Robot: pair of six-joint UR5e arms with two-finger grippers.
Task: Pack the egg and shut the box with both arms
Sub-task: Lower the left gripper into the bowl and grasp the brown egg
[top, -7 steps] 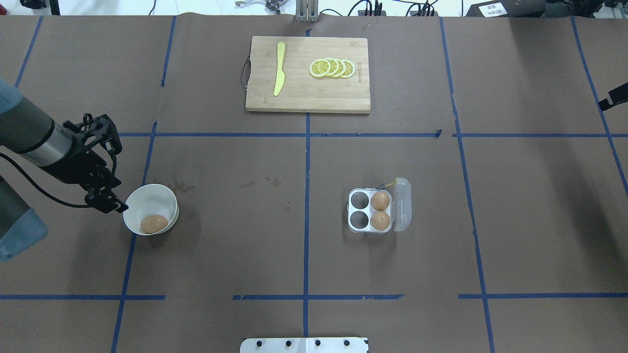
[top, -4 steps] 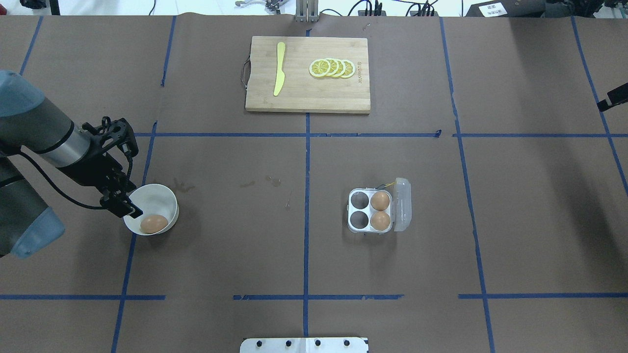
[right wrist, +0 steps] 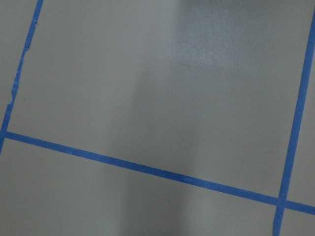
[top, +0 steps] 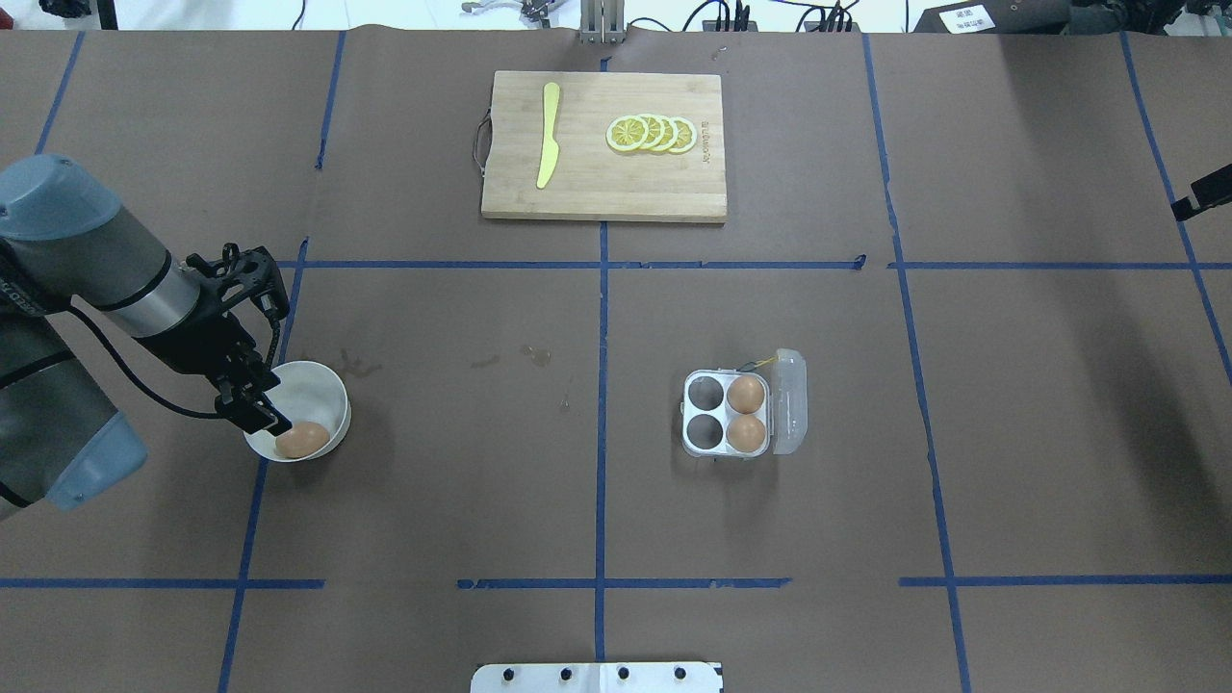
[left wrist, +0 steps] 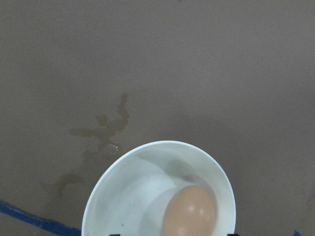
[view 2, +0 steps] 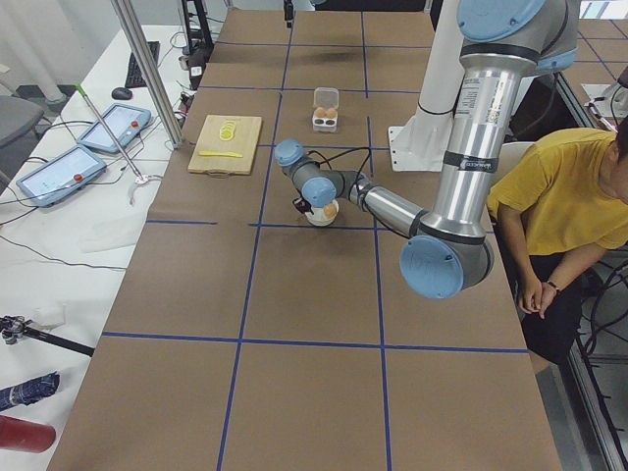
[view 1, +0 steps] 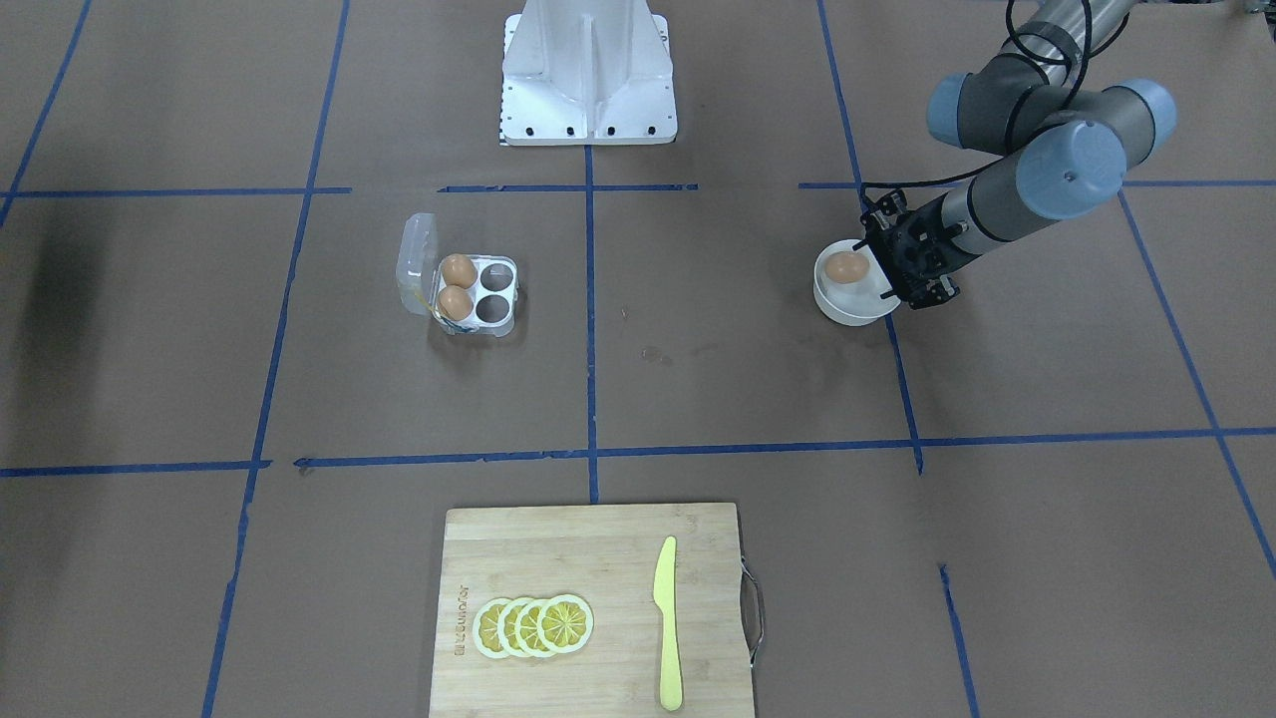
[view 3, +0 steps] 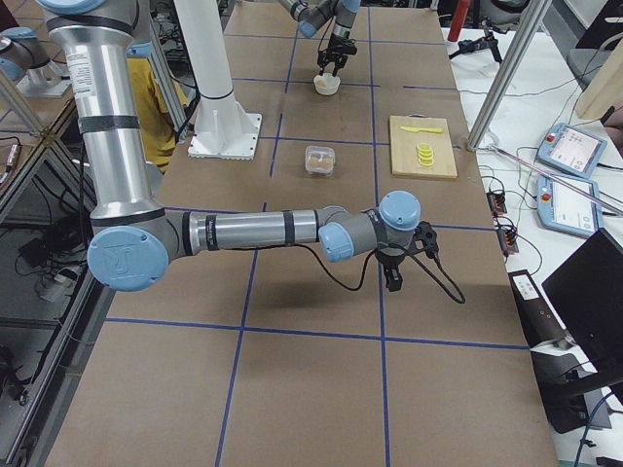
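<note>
One tan egg (top: 301, 440) lies in a round white bowl (top: 322, 383) at the table's left; it also shows in the left wrist view (left wrist: 189, 211) and the front view (view 1: 845, 266). My left gripper (top: 260, 409) is open and empty, low over the bowl's left rim, beside the egg. The clear box (top: 701, 448) stands right of centre with its lid (top: 789, 399) open. It holds two eggs (top: 746, 394) (top: 746, 432) in the cups beside the lid; the other two cups are empty. My right gripper (view 3: 392, 280) hangs over bare table far right; only its edge (top: 1198, 192) shows overhead, so I cannot tell whether it is open or closed, but it is empty.
A wooden cutting board (top: 602, 188) lies at the far centre with a yellow knife (top: 549, 135) and lemon slices (top: 653, 133) on it. The white pedestal (view 1: 588, 70) stands at the robot's side. Blue tape lines cross the brown table.
My left arm has swung right and forward, and its gripper has gone from outside the bowl's left rim to over the bowl beside the egg. The box and the eggs in it have not moved.
</note>
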